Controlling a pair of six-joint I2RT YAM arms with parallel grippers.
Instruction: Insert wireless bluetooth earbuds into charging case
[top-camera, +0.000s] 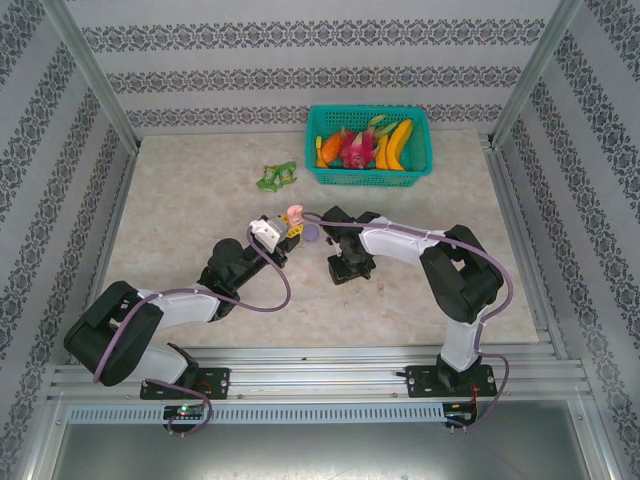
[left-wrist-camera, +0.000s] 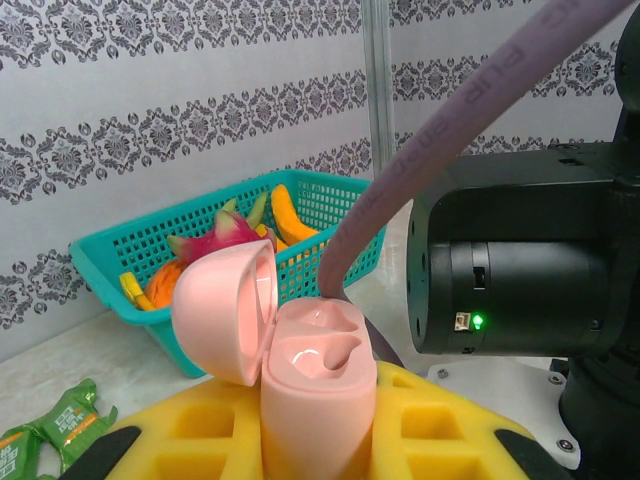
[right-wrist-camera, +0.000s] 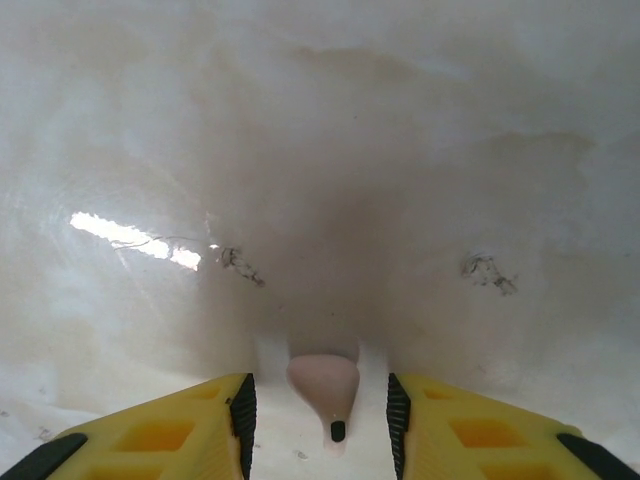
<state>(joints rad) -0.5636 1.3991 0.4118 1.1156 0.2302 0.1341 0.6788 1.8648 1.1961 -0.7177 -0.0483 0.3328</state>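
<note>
Straddling a pink earbud (right-wrist-camera: 324, 385) on the table (right-wrist-camera: 320, 150), the right gripper (right-wrist-camera: 320, 412) has its jaws open, with a gap either side of the bud and no contact that I can see. The bud sits centred between the fingers. Its long axis runs toward the wrist, narrow dark-tipped end nearest, fat end away, so closing would pinch its short width.

The left gripper (left-wrist-camera: 320, 430) is clamped on the pink charging case (left-wrist-camera: 318, 390). The case is upright, lid (left-wrist-camera: 225, 315) hinged open to the left, and both wells look empty.

The right arm is the nearer one to the bud. Likely next: pinch, lift, then a short carry left to the case.

The right wrist view gives the bud's lie. The top view gives the layout: the case (top-camera: 295, 213) is up and left of the right gripper (top-camera: 345, 268), with a lilac round case (top-camera: 312, 233) between them. The left wrist view gives the well state.
</note>
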